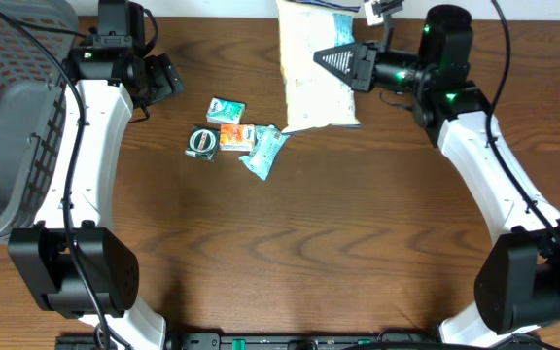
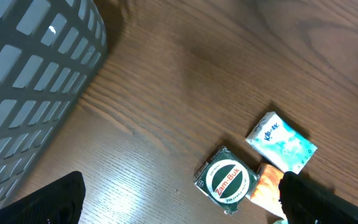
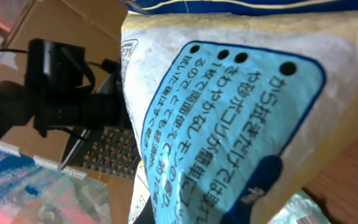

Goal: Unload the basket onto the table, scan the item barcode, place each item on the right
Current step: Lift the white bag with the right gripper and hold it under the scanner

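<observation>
A large cream bag of cleaning wipes with a light-blue printed label (image 3: 229, 124) is held up at the back of the table. My right gripper (image 1: 351, 64) is shut on the bag's right edge. The bag fills the right wrist view and hides the fingers there. Far left at the back, my left gripper (image 1: 160, 78) stands open and empty above bare wood. Its dark fingertips (image 2: 45, 199) frame the bottom of the left wrist view. No barcode shows on the bag's visible faces.
Small items lie mid-table: a teal tissue pack (image 1: 226, 109), a green Zam-Buk tin (image 1: 201, 142), an orange packet (image 1: 231, 136) and a teal wrapper (image 1: 266, 152). A grey mesh basket (image 1: 8, 117) fills the left side. The small black-and-white device (image 1: 381, 10) at the back edge is my right wrist camera.
</observation>
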### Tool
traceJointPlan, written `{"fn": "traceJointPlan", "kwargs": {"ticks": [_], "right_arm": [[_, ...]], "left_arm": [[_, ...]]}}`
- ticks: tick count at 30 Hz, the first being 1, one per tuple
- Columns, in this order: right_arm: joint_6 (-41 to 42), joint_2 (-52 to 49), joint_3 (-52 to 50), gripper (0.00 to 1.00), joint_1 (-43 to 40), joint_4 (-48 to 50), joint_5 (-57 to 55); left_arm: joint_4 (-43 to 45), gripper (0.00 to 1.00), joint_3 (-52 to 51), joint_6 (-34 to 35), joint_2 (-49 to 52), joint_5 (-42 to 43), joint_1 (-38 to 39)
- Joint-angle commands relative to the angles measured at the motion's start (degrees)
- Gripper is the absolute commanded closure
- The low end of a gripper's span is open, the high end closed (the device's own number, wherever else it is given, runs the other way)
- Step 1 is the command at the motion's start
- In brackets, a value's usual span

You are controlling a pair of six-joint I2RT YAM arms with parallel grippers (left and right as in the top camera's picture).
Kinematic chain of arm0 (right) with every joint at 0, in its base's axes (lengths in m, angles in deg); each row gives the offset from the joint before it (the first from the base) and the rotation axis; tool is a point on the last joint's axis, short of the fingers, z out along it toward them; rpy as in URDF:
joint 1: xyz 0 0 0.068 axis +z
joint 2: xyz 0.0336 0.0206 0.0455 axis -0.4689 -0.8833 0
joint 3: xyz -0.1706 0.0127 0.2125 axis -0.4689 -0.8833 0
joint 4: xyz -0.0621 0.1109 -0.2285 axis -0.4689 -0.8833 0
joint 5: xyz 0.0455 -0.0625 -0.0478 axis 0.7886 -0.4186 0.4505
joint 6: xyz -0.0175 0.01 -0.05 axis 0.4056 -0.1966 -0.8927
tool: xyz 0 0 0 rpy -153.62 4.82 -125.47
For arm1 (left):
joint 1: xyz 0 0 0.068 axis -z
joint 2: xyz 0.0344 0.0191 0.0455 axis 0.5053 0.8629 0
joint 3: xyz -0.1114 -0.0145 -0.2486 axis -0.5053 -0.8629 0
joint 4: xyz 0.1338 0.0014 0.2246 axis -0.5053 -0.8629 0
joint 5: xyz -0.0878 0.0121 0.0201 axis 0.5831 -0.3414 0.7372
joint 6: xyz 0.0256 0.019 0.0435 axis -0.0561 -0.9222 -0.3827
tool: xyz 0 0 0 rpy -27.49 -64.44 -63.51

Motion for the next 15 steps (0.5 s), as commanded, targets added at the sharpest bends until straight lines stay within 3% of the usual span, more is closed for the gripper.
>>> {"fn": "traceJointPlan", "kwargs": {"ticks": [1,15], "right_arm": [[0.6,0.4,0.9,0.99,1.0,-1.6,-3.9],[-0.7,0.3,0.9,0.99,2.3,-2.0,-4.8]], "left_arm": [[0.0,0.02,0.3,-0.3,0.3,-0.7,0.0],[0.0,0.02,0.3,-0.3,0.3,-0.7,0.0]]}}
